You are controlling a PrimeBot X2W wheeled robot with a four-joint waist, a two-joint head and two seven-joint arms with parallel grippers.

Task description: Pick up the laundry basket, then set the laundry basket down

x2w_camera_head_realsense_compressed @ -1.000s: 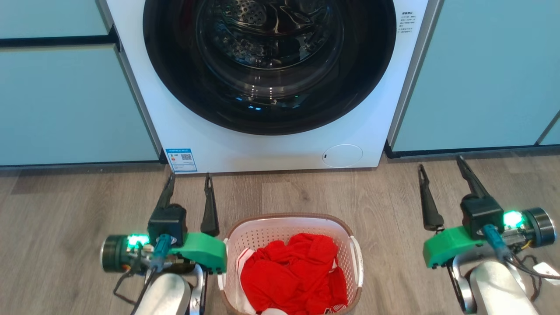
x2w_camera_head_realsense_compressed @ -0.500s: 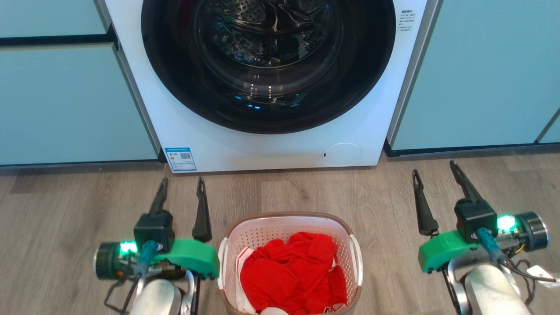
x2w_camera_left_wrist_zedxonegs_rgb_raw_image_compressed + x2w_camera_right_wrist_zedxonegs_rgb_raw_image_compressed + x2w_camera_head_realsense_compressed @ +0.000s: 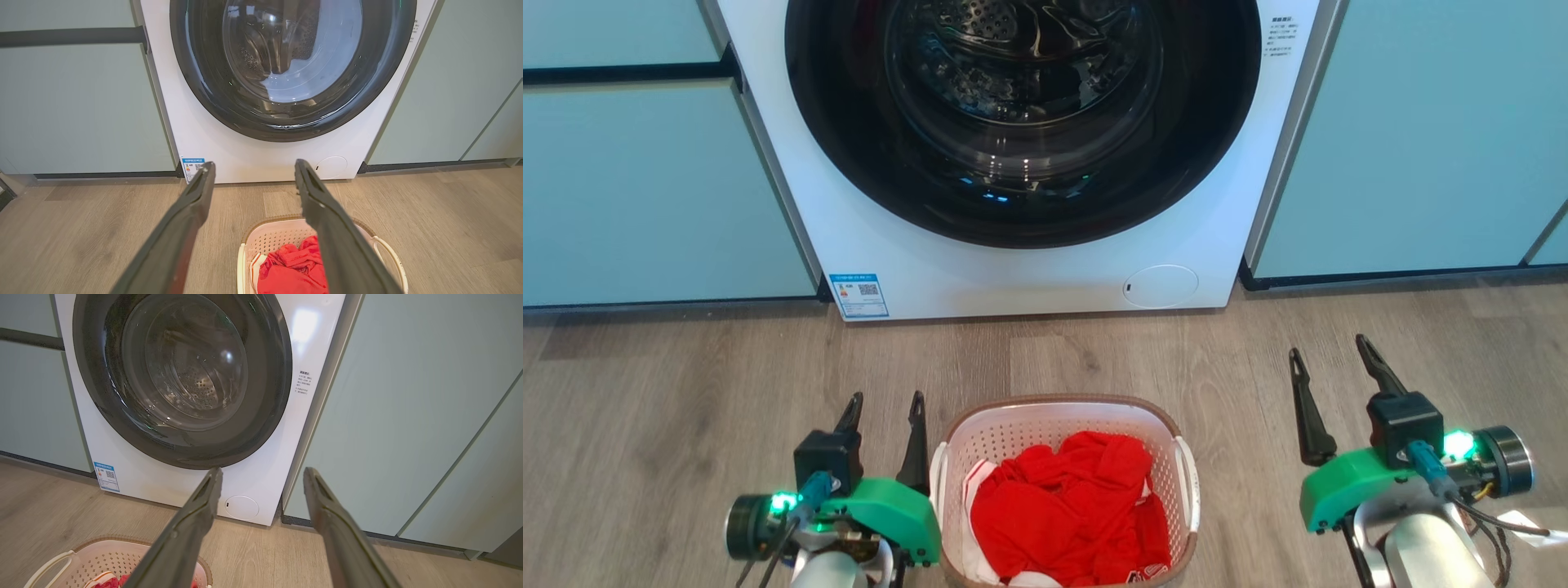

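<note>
As the laundry basket on the floor is presumably lifted from 2 sides, it is flanked. The left gripper is spread just beside it, the right gripper spread well apart.

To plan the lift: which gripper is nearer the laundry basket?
Left. The left gripper sits just left of the laundry basket; the right gripper is well off to its right.

The head view looks forward and down at the washing machine front, both wrist views face it from lower, and all share the laundry basket before it.
</note>
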